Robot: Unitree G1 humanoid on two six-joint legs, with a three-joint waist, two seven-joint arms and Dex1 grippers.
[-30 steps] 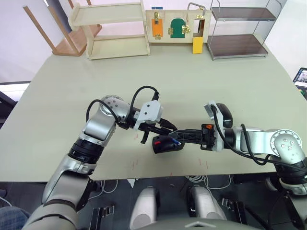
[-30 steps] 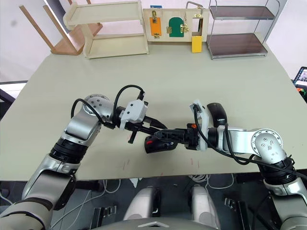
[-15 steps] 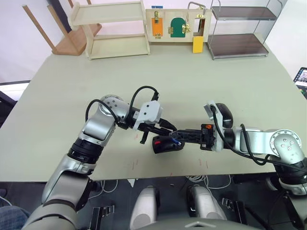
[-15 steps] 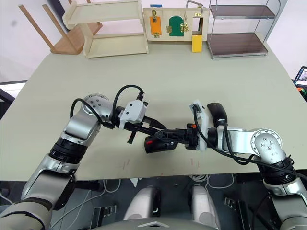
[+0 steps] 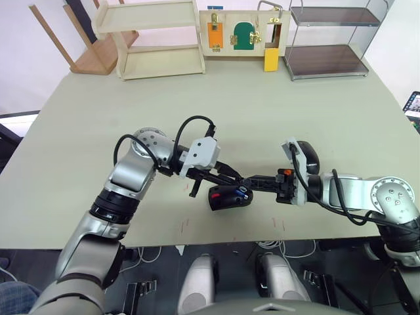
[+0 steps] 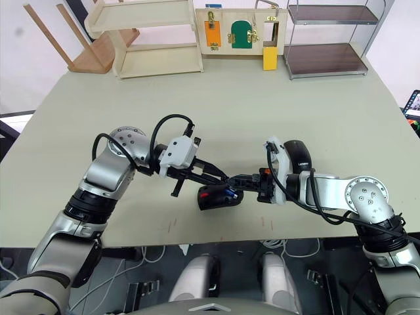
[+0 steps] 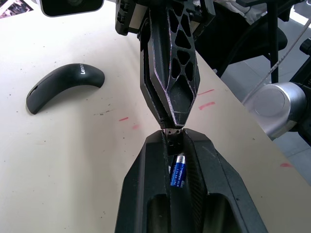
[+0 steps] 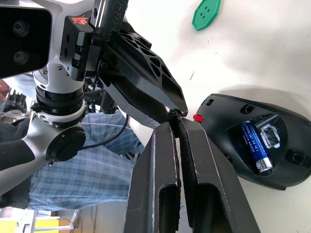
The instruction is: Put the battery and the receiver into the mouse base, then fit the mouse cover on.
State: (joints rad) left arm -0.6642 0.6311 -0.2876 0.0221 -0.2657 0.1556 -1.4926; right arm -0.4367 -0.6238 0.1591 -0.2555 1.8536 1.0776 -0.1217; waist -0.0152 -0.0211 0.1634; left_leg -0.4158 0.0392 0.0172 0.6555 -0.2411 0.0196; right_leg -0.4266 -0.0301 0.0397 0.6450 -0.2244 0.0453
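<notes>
The black mouse base (image 5: pixel 220 199) lies open near the table's front, with its red part showing and the blue battery (image 8: pixel 256 148) lying in its hollow. Just above it my two grippers meet tip to tip. My left gripper (image 7: pixel 171 138) is shut on the receiver (image 7: pixel 170 132), a tiny dark nub. My right gripper (image 8: pixel 176 121) comes from the other side, its fingers shut on the nub's far end. The glossy mouse cover (image 5: pixel 307 157) lies on the table beside my right wrist.
A flat green disc (image 8: pixel 206 13) lies on the table beyond the base. A wooden shelf (image 5: pixel 157 39), a latch board (image 5: pixel 243 33) and a metal rack (image 5: pixel 328 42) stand along the far edge. The table's front edge runs just below the base.
My right gripper's fingers have gone from wide open to shut at the receiver. The left gripper has kept its grip and barely moved.
</notes>
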